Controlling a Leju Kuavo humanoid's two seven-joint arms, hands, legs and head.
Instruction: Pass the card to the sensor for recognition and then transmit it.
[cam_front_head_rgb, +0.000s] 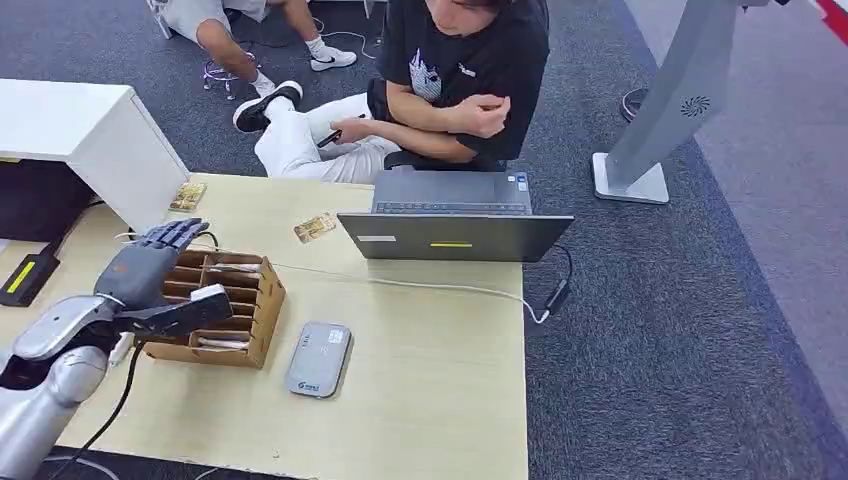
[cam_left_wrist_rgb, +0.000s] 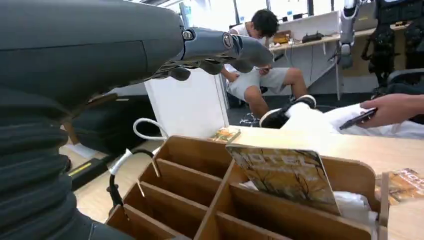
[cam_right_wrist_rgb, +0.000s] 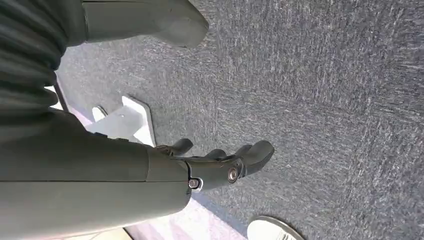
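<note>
The left hand (cam_front_head_rgb: 150, 270) hovers over the brown cardboard divided box (cam_front_head_rgb: 255, 305) with fingers spread and nothing between them — poised, I judge, to reach down for a card. In the left wrist view a printed card with a tree picture (cam_left_wrist_rgb: 287, 172) stands upright in one slot, its top edge proud of the dividers, easy to pinch. The grey flat sensor pad (cam_front_head_rgb: 318, 359) lies just beside the box on the pale wooden worktop (cam_front_head_rgb: 440, 400) — a short carry. The right hand (cam_right_wrist_rgb: 220, 162) hangs over grey carpet, fingers loosely curved, holding nothing.
</note>
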